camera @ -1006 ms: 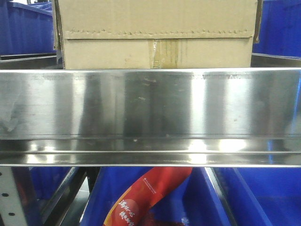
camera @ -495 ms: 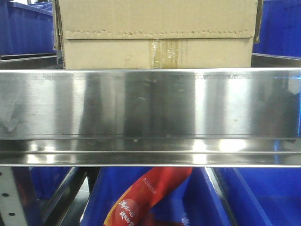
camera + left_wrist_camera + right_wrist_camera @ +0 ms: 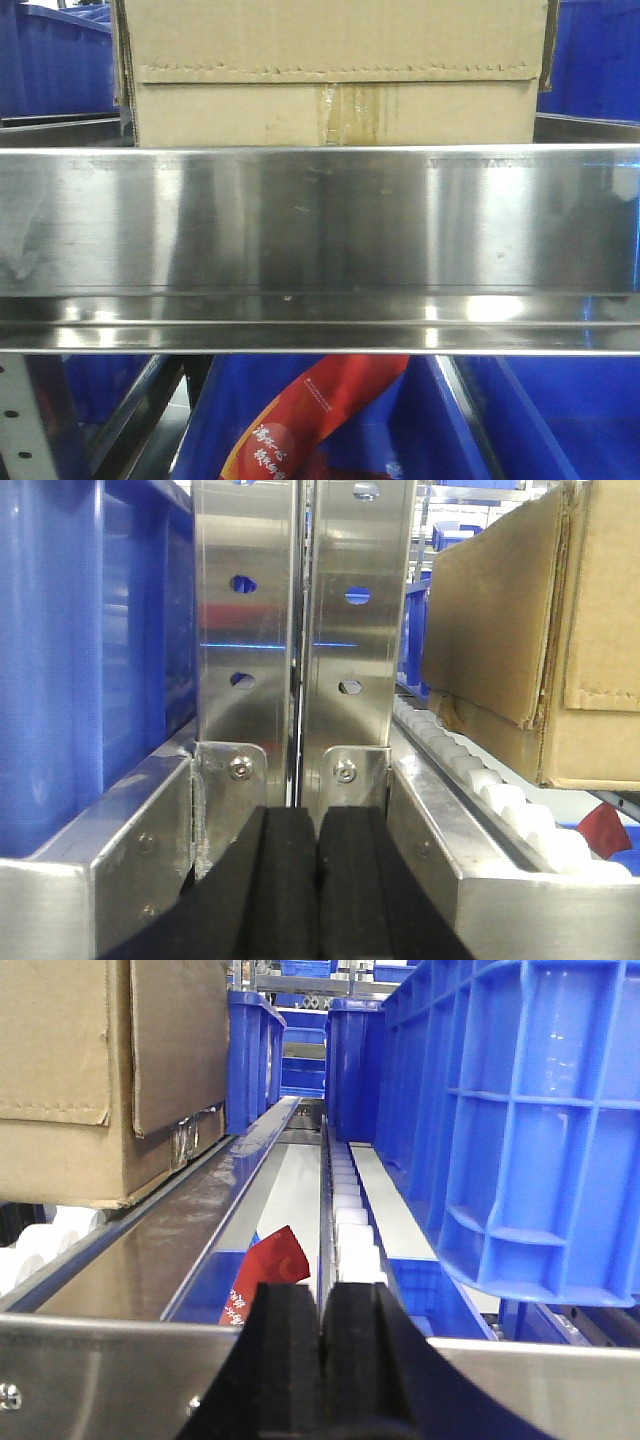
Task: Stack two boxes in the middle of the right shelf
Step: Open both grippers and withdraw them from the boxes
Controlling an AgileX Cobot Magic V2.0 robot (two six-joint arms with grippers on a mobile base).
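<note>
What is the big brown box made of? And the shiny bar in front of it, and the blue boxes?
The big brown box looks like cardboard: dull, wrinkled, with a taped seam. The shiny bar looks like polished steel, since it reflects like a blurry mirror. The blue boxes seem to be smooth moulded plastic with ribbed walls and a slight gloss.

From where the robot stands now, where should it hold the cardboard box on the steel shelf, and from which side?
Probably by its two end faces, one claw per side. The cardboard box is too wide for one claw, and the shelf rail hides its lower front. The left claw and right claw, both shut, already flank it; each end wall is bare and looks reachable. Avoid the loose flap edges.
</note>
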